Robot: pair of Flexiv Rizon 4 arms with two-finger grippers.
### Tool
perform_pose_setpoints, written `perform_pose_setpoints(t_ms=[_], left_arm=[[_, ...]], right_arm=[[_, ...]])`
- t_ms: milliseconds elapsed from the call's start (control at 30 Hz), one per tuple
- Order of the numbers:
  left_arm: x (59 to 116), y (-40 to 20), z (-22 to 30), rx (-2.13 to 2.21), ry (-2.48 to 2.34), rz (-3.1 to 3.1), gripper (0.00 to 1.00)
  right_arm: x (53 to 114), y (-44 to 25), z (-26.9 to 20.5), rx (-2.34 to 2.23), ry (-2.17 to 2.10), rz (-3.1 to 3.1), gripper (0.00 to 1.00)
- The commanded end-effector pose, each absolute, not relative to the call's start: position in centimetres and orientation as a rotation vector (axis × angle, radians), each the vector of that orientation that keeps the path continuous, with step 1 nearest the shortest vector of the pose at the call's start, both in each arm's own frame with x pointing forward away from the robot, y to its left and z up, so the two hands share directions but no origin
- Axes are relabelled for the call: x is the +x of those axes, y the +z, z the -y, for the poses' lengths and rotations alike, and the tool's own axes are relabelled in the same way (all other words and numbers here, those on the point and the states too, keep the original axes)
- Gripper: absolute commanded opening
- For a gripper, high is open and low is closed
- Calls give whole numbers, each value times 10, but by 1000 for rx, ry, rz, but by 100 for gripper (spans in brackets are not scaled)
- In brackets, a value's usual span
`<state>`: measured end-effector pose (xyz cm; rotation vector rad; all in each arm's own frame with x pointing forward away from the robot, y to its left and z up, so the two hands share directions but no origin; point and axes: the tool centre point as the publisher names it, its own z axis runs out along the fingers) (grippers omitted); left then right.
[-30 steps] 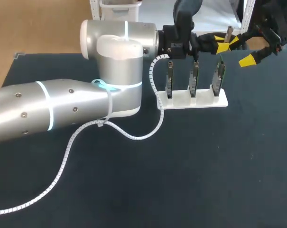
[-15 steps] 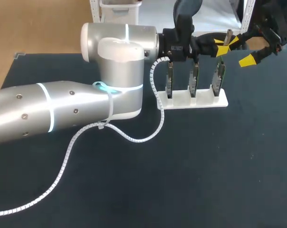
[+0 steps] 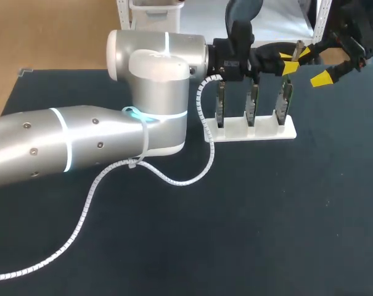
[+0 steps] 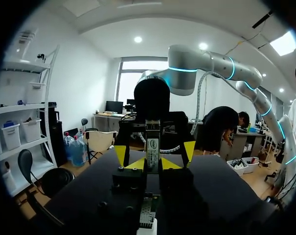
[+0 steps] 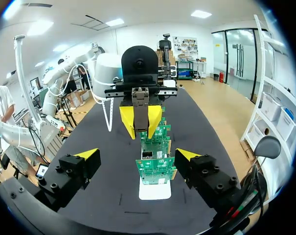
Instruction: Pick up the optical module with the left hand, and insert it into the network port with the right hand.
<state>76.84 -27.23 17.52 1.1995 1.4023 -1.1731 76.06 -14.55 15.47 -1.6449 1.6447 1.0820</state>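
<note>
The optical module point(image 3: 298, 48), a slim metal stick, stands upright in my left gripper point(image 3: 289, 63), which is shut on it above the right end of the rack. In the left wrist view the module point(image 4: 152, 144) rises between my left gripper's point(image 4: 152, 165) yellow tips. My right gripper point(image 3: 314, 66) faces it from the right, open and holding nothing. In the right wrist view its own gripper point(image 5: 137, 154) spreads wide, and ahead of it the module point(image 5: 140, 108) sits in the left gripper's tips. Three green circuit boards point(image 5: 155, 169) stand under it in a white rack point(image 3: 254, 131).
My left arm point(image 3: 81, 142) lies across the left half of the dark table, and its white coiled cable point(image 3: 87, 203) trails over the mat toward the front left. The rack stands near the table's far edge.
My left arm has hardly moved with the module. My right gripper has stayed in place.
</note>
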Motion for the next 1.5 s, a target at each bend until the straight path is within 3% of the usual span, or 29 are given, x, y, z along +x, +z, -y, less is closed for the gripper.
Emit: perform_pose_setpoints(t_ms=[33,1500], left_arm=[[771,175,274,1209,-1176,-1409,0],[776,165,276,1216,-1187,-1449,0]], right_arm=[[759,154,145,-1643,1078,-1645,100],[759,154,145,-1643,1078,-1645,100]])
